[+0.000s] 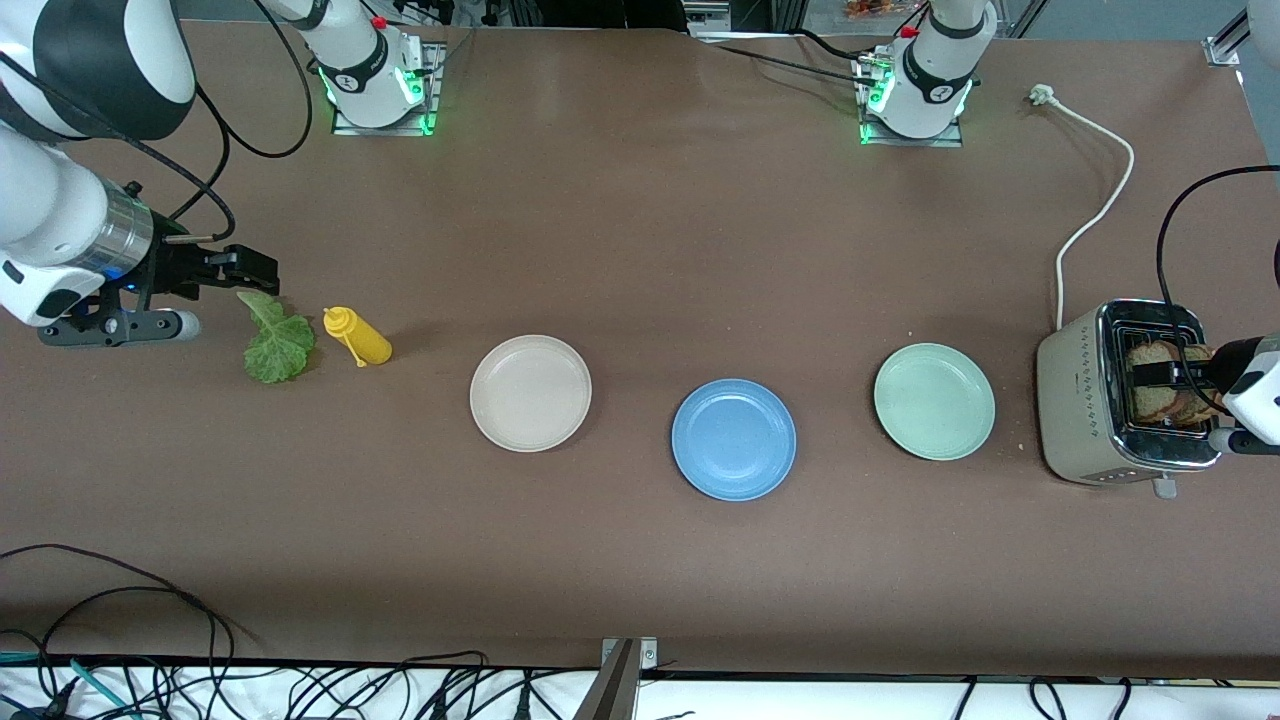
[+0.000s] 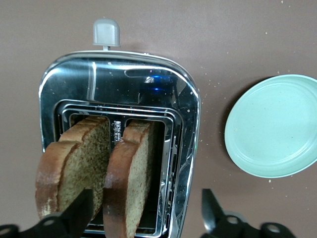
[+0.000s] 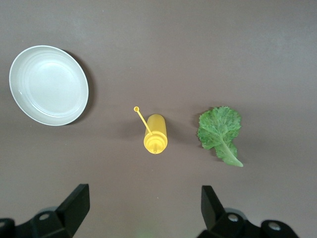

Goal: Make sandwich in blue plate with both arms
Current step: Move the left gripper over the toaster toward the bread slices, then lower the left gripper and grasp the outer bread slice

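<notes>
Two brown bread slices [image 1: 1158, 392] stand upright in the toaster [image 1: 1085, 400] at the left arm's end of the table; the left wrist view shows them too [image 2: 74, 163]. My left gripper [image 1: 1178, 374] is open over the toaster [image 2: 183, 114]. In the left wrist view its jaws [image 2: 146, 213] straddle one slice [image 2: 130, 178] without closing on it. The green lettuce leaf [image 1: 278, 342] lies flat near the right arm's end of the table. My right gripper [image 1: 250, 270] is open and empty in the air just beside the leaf [image 3: 220, 131]. The blue plate [image 1: 733, 438] is empty.
A yellow squeeze bottle [image 1: 357, 337] stands beside the lettuce. A beige plate [image 1: 530, 392] and a pale green plate [image 1: 934, 401] flank the blue plate. The toaster's white cord [image 1: 1095, 215] runs toward the arms' bases. Cables hang along the table's front edge.
</notes>
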